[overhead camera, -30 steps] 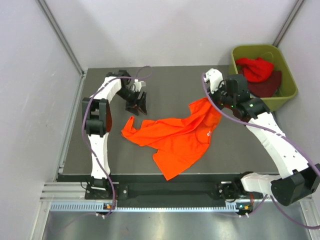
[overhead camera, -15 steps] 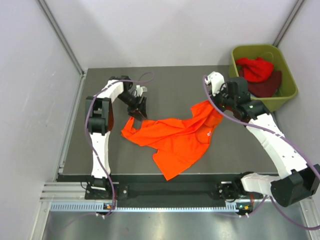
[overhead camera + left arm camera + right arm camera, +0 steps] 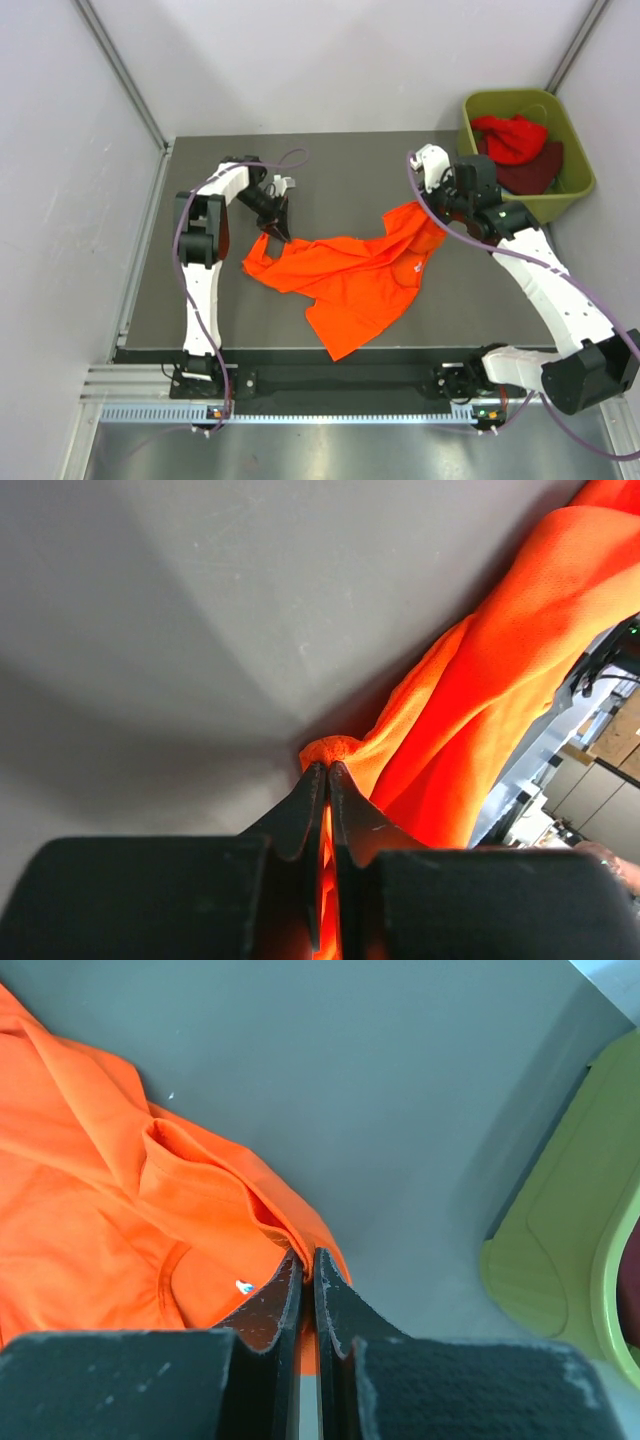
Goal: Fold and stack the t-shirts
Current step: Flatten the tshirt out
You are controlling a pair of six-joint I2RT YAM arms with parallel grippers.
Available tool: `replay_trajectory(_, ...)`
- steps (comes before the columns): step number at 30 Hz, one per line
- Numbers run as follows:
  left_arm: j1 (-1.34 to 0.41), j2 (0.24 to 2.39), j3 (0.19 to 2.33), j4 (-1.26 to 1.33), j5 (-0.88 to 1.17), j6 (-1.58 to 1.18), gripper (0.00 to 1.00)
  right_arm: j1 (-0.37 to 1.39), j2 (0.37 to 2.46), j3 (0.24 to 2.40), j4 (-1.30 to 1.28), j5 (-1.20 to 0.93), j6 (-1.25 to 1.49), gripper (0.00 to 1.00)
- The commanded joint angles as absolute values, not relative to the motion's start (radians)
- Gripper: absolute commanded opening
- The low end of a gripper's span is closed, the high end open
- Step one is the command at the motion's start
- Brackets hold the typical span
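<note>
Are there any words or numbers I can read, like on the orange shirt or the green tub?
No words or numbers can be read.
The orange t-shirt has a tiny white mark, too small to read.
The green tub shows no writing.

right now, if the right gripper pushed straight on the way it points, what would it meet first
The orange t-shirt pinched at the right gripper's tips, then probably bare table.

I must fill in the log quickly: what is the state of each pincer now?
Left pincer: closed, pinching a corner of the orange shirt.
Right pincer: closed on an edge of the same shirt.
</note>
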State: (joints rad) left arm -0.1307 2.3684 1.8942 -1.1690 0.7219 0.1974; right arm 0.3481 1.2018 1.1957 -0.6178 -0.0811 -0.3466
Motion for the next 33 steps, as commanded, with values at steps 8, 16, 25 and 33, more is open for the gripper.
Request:
replay_trajectory(8, -0.127, 2.286, 2.026, -1.170, 0.687, 0.213, 0.00, 0.321, 1.172, 1.225, -0.548, -0.052, -0.344, 0.00)
replay_trajectory(16, -0.127, 1.996, 2.108, -1.143, 0.635, 0.224, 0.00, 0.276, 1.198, 1.380, -0.499, 0.047, -0.330, 0.00)
replay_trajectory(25, -0.118, 1.659, 2.033, -1.085, 0.503, 0.215, 0.00, 0.193, 1.174, 1.471, -0.486, 0.103, -0.265, 0.00)
replay_trajectory(33, -0.117, 1.408, 2.045, -1.080, 0.529, 0.215, 0.00, 0.186, 1.059, 1.555, -0.580, 0.005, -0.233, 0.00)
